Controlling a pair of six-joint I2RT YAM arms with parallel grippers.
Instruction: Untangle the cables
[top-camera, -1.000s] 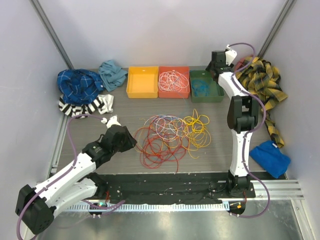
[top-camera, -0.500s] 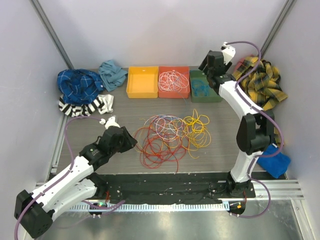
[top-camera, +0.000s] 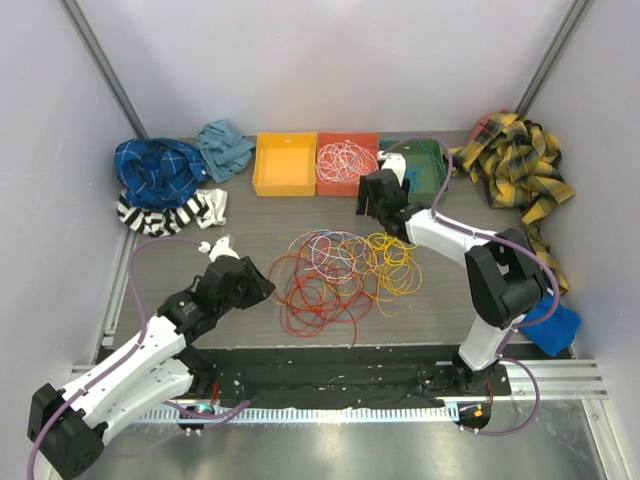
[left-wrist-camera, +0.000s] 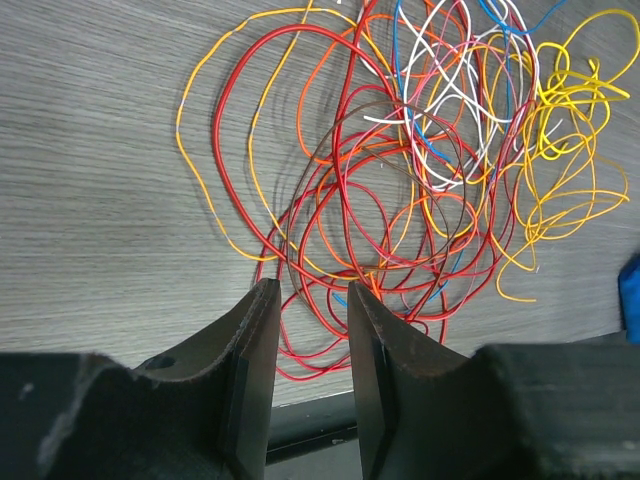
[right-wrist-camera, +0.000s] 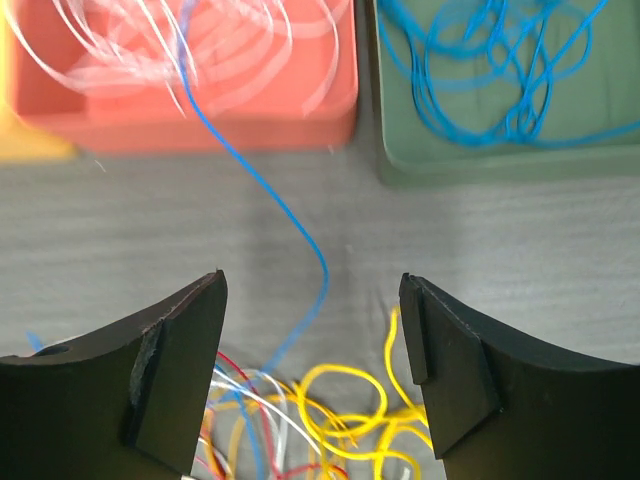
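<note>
Trays (top-camera: 285, 166) behind cables (top-camera: 335, 280), cloths (top-camera: 155, 170) flanking

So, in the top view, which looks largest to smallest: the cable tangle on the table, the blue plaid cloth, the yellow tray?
1. cable tangle
2. blue plaid cloth
3. yellow tray
The last two look close.

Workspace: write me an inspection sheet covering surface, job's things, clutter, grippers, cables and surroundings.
Surface: grey wood-grain table.
Job's things: tangled cables mid-table, red, orange, yellow, white, blue; white cables in red bin; blue cables in green bin; yellow bin empty.
Clutter: blue plaid cloth, teal cloth, striped cloth far left; yellow plaid cloth, blue cloth right.
Grippers: left gripper open over red loops; right gripper open, holding nothing, blue strand beneath.
Cables: purple arm hoses along both arms.
Surroundings: plain grey walls; metal frame rails at corners and front edge.
</note>
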